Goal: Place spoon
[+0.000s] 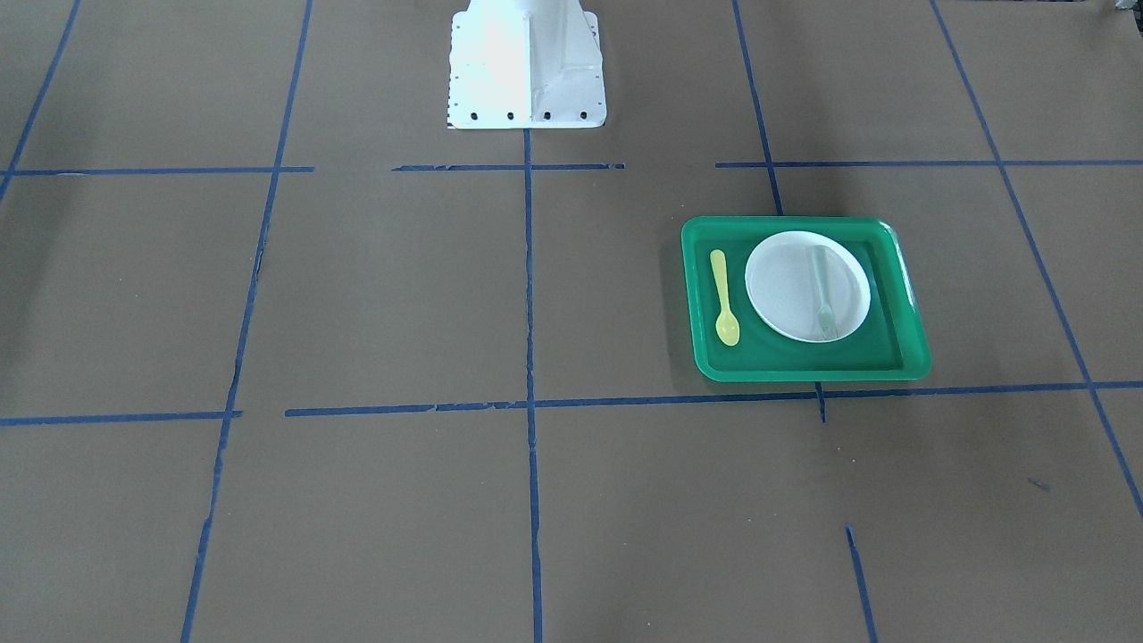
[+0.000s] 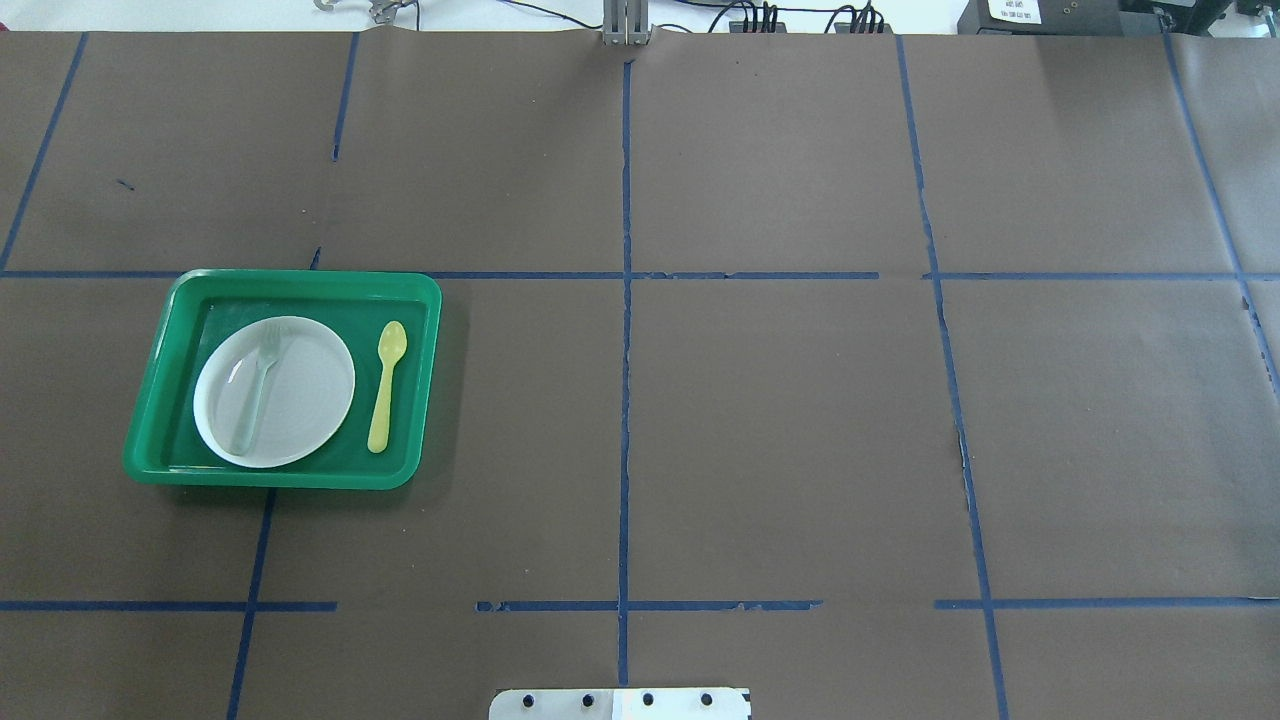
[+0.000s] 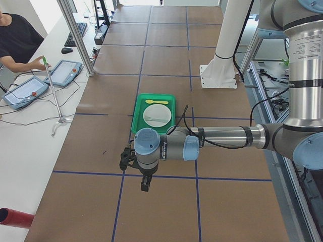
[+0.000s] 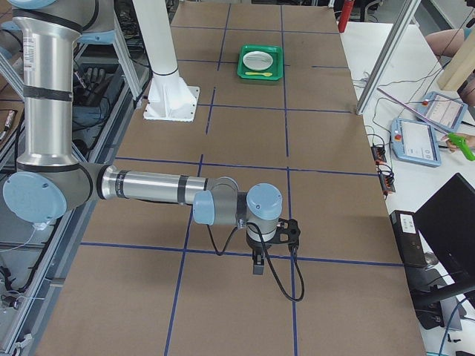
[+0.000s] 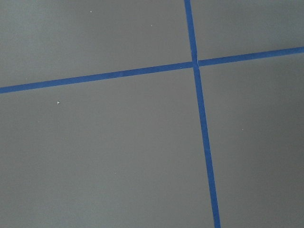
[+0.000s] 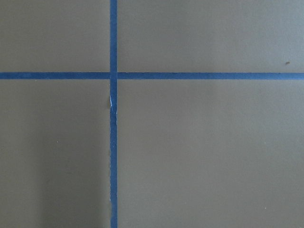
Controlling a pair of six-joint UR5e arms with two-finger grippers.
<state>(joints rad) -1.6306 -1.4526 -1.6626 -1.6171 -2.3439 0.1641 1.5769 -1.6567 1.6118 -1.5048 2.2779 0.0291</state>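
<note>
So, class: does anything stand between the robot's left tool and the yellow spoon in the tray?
Nothing covers the spoon, which lies bare in the tray. Along the table, the tray's rim and the plate with its fork lie between it and the left tool; an approach from above looks clear.

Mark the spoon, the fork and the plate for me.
spoon (image 2: pixel 385 390): overhead view, middle of its handle.
fork (image 2: pixel 256 385): overhead view, middle of its handle.
plate (image 2: pixel 312 390): overhead view, bare surface right of fork.

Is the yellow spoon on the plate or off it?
Off it. The spoon lies flat in the green tray beside the white plate, with a gap between them; only the fork rests on the plate.
</note>
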